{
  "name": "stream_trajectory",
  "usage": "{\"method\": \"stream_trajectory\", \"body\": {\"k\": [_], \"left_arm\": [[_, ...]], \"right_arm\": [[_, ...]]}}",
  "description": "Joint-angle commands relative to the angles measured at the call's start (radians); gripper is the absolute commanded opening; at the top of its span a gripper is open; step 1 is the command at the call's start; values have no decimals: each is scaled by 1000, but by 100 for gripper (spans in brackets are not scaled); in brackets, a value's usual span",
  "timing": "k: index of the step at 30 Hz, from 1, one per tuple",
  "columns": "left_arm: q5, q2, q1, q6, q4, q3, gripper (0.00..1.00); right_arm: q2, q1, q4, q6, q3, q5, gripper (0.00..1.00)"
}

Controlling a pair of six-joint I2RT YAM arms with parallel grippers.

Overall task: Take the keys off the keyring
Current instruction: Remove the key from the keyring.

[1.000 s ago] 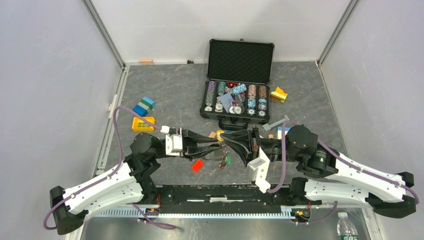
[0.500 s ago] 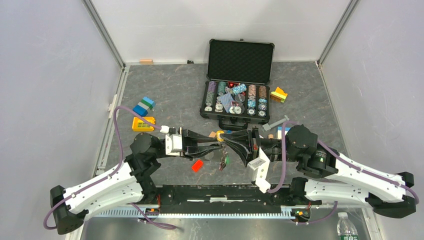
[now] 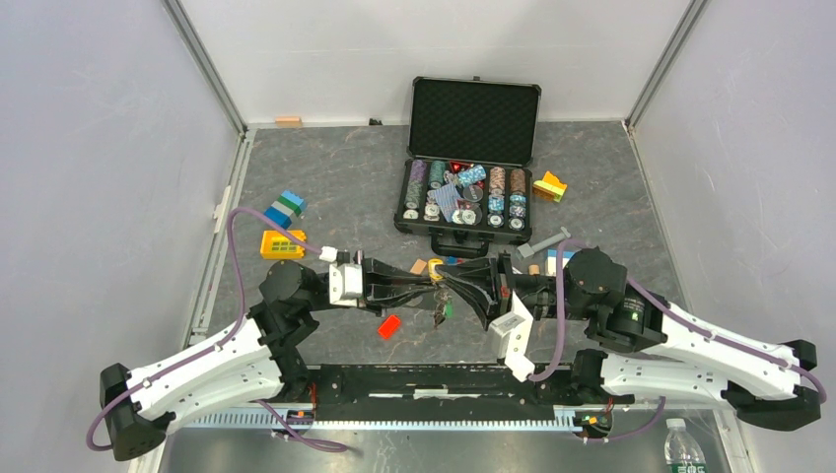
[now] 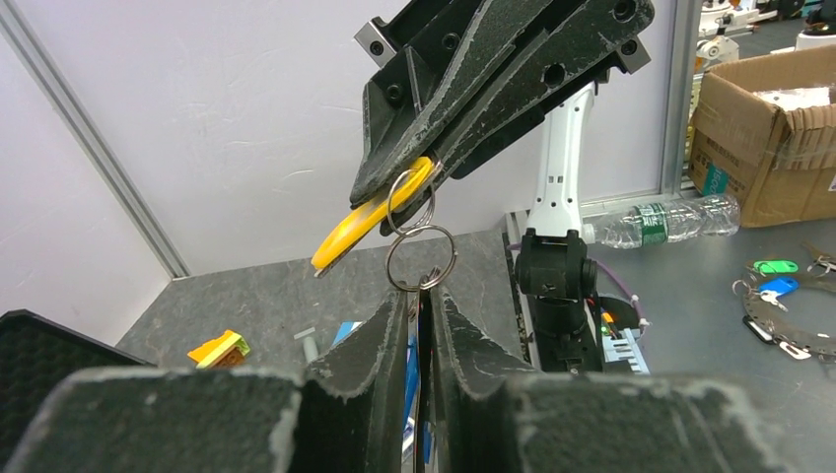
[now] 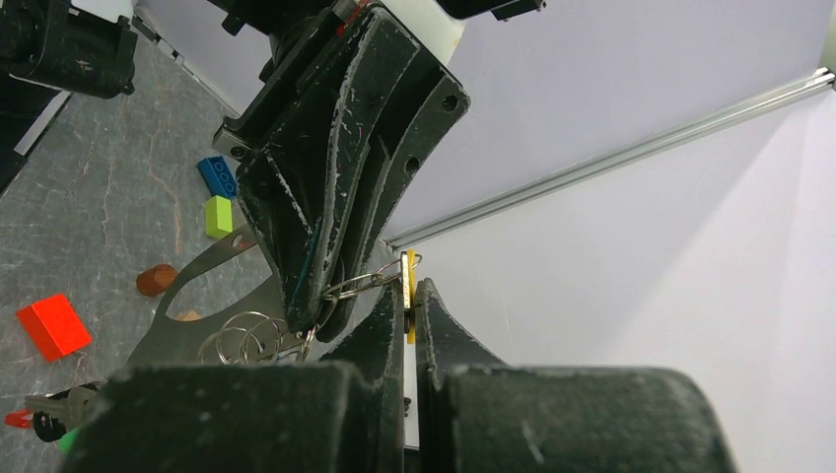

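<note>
three pale walls (image 3: pixel 99 148) enclose a grey marbled tabletop (image 3: pixel 335 187).

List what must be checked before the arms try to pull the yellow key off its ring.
1. Right gripper shut on the yellow-headed key: ok.
2. Left gripper shut on the lower ring: ok.
3. Yellow-headed key free of the upper ring: not ok, it is threaded through that ring.
4. Upper ring's split lined up at the key's hole: cannot tell.
5. Hanging keys clear of the table: cannot tell.
</note>
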Motion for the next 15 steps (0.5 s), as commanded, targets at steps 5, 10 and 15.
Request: {"method": "stream_trajectory", "body": {"k": [5,10,15], "left_arm": [[94,9,-4,0,57,48,15],[96,19,-4,-11,50,56,3],[78,27,-4,-20,9,78,2]], "right_arm": [[-29,0,49,-5,-15,9,1],[-37,0,42,-11,-20,15,1],[-52,0,35,-24,-27,19,2]]}}
